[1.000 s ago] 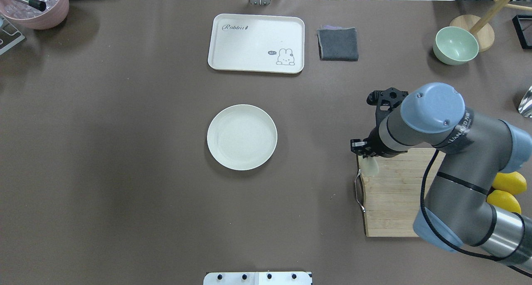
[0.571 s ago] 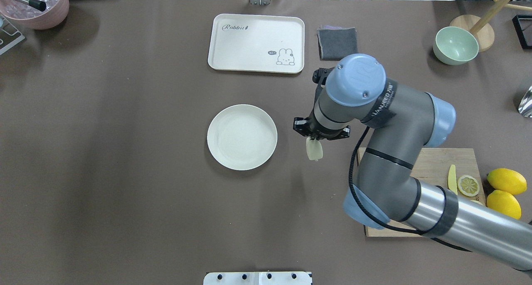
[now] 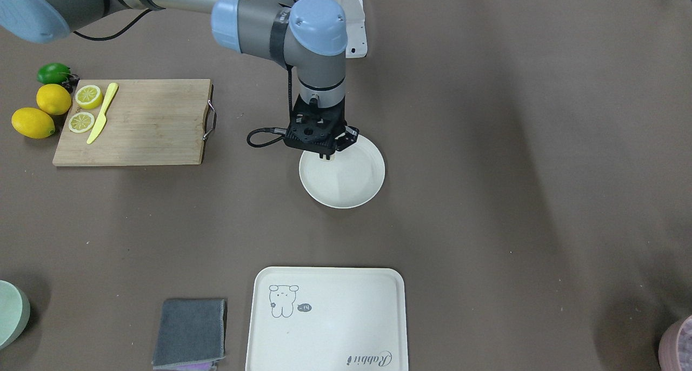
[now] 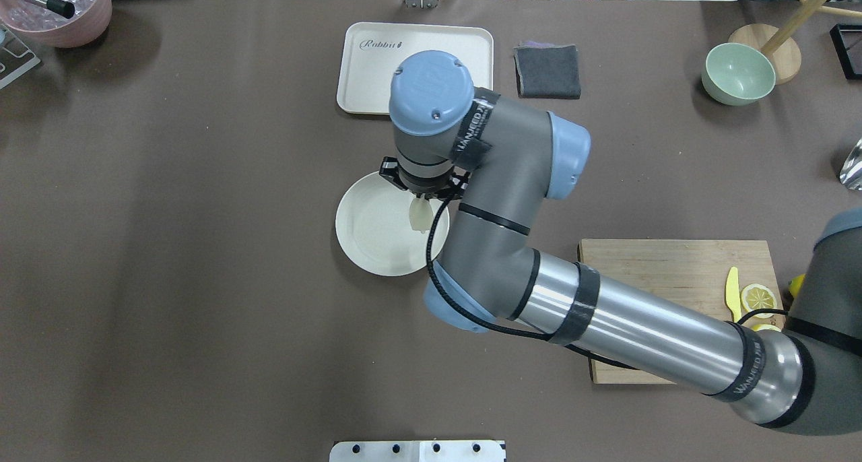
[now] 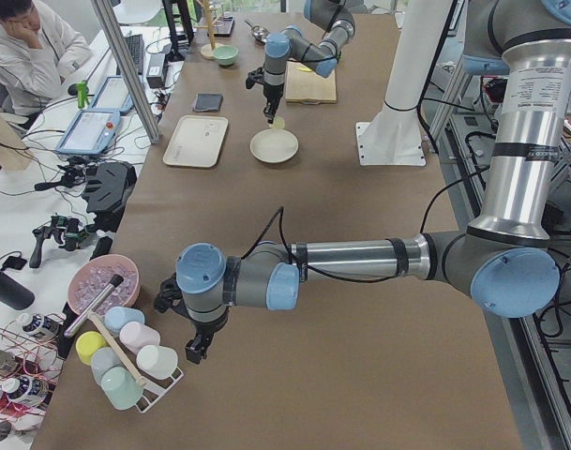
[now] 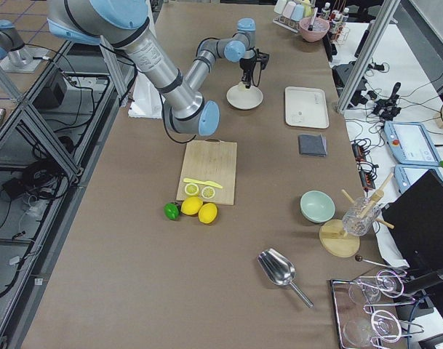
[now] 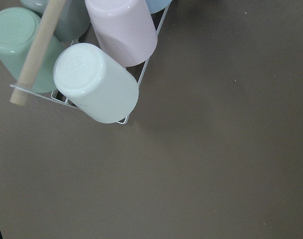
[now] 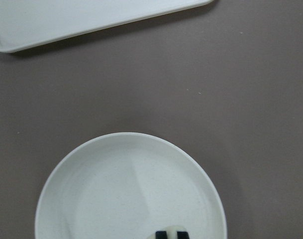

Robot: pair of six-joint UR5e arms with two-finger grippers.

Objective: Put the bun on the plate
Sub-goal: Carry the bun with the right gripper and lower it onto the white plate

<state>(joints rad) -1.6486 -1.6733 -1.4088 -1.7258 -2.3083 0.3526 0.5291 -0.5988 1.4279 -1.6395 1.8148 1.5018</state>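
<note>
Here we are at the drop-off: the right gripper (image 4: pixel 423 194) is over the plate (image 4: pixel 367 250) with its jaws clamped on the bun (image 4: pixel 419 214). The bun hangs below the fingers above the plate's robot-right portion, inside the rim rather than over the middle. From the side views it looks clear of the plate's floor, though I cannot tell for certain whether it touches. The wrist view agrees, showing the dark pads (image 8: pixel 161 234) pinching a pale sliver at the bottom edge, with the plate's bare surface spread out ahead. The job now, as I read it, is the set-down, and the tidy way is a small slide toward the plate's centre, then a straight, slow descent. Don't let go from height, because that rounded lump looks like it would roll, and the raised rim is the only thing that would stop it. Let the bun meet the plate first, spread the jaws just enough to free it, then lift straight up so the pads don't drag it sideways. The cream tray (image 4: pixel 363 78) beyond the plate is not the target. The left gripper (image 5: pixel 199 349) waits far off by the cups (image 7: pixel 96 82), and it is wide open.
</note>
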